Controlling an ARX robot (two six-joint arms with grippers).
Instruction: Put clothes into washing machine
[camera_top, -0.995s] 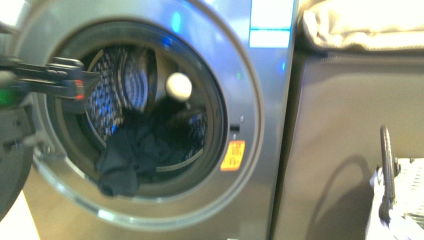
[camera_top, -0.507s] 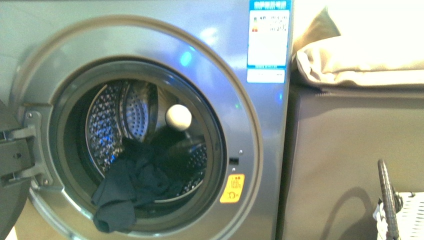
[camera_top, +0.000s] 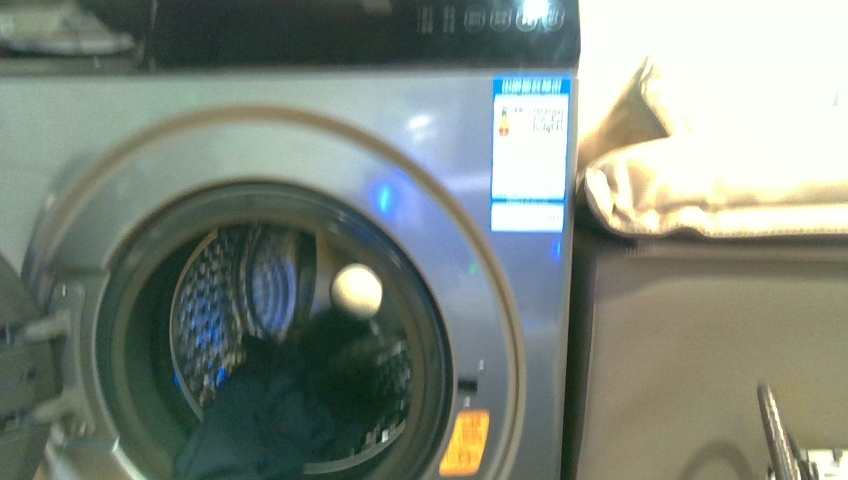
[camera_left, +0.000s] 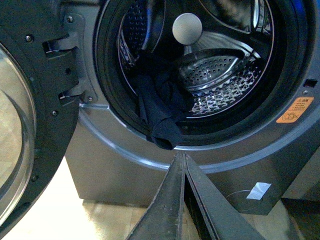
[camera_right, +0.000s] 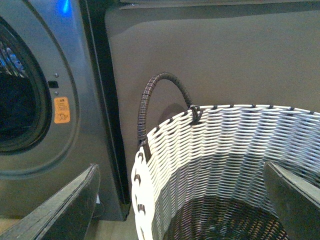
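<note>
The grey washing machine (camera_top: 440, 180) fills the left of the front view, its door open and its steel drum (camera_top: 240, 290) showing. The dark navy clothes (camera_top: 265, 420) lie in the drum's lower left and hang over the porthole rim. In the left wrist view the clothes (camera_left: 162, 107) drape over the rubber seal, just beyond my left gripper (camera_left: 181, 156), which is shut and empty below the porthole. My right gripper (camera_right: 182, 200) is open and empty above the white wicker basket (camera_right: 230, 145). Neither gripper shows in the front view.
The open door (camera_left: 30, 115) stands beside the porthole in the left wrist view. A beige cushion (camera_top: 720, 180) lies on a grey cabinet (camera_top: 700, 350) right of the machine. The basket's dark handle (camera_right: 160, 100) arches near the machine's side. An orange sticker (camera_top: 465, 443) is by the porthole.
The front view has tilted upward: the machine sits lower in frame and its black control panel now shows. The left arm, seen across the porthole a second ago, has left that view.
</note>
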